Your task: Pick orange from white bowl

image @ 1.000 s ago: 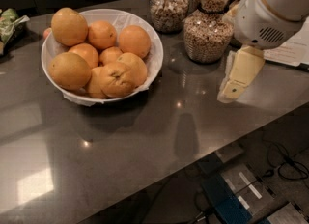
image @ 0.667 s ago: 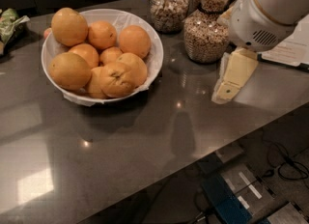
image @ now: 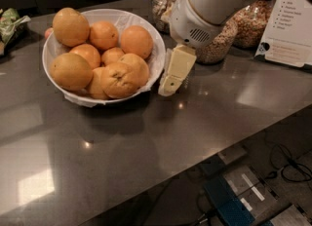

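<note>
A wide white bowl with a thin crinkled liner stands on the dark grey counter at the upper left. It holds several oranges; a large one sits on top at the left, and a dimpled one lies at the front right. My gripper, cream-coloured, hangs from the white arm and points down. It is just right of the bowl's rim, well above the counter, beside the bowl and not over it. It holds nothing that I can see.
Glass jars of nuts stand behind the arm, with another at the back right. A printed white card leans at the far right. A green packet lies at the far left. The counter's front edge runs diagonally, with cables and boxes below.
My gripper has moved left across the counter, from in front of the nut jars to right beside the bowl's right rim. The bowl and oranges have not moved.
</note>
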`<state>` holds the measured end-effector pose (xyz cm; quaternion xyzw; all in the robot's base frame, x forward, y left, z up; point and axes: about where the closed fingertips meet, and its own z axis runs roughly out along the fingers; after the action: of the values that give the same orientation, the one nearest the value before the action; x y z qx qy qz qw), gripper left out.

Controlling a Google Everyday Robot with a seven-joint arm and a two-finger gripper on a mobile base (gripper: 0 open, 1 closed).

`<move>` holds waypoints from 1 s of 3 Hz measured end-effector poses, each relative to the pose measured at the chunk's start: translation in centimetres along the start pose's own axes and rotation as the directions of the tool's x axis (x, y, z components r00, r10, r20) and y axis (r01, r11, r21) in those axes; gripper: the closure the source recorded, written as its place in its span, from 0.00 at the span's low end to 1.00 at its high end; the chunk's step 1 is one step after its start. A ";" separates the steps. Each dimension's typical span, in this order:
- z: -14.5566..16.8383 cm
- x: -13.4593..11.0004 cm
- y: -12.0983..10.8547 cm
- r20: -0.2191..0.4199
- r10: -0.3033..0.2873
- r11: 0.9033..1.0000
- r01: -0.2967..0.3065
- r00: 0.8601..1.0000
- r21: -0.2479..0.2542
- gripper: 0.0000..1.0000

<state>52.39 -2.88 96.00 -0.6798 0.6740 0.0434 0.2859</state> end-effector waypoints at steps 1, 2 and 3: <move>1.3 -3.0 -0.2 0.067 -0.046 0.999 0.046 0.997 0.002 0.00; 1.3 -3.0 -0.2 0.067 -0.046 0.999 0.046 0.997 0.002 0.00; 2.2 -3.7 0.1 0.099 -0.052 0.999 0.052 0.994 0.005 0.00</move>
<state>52.63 1.41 95.79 -0.6938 0.6411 0.0686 0.3209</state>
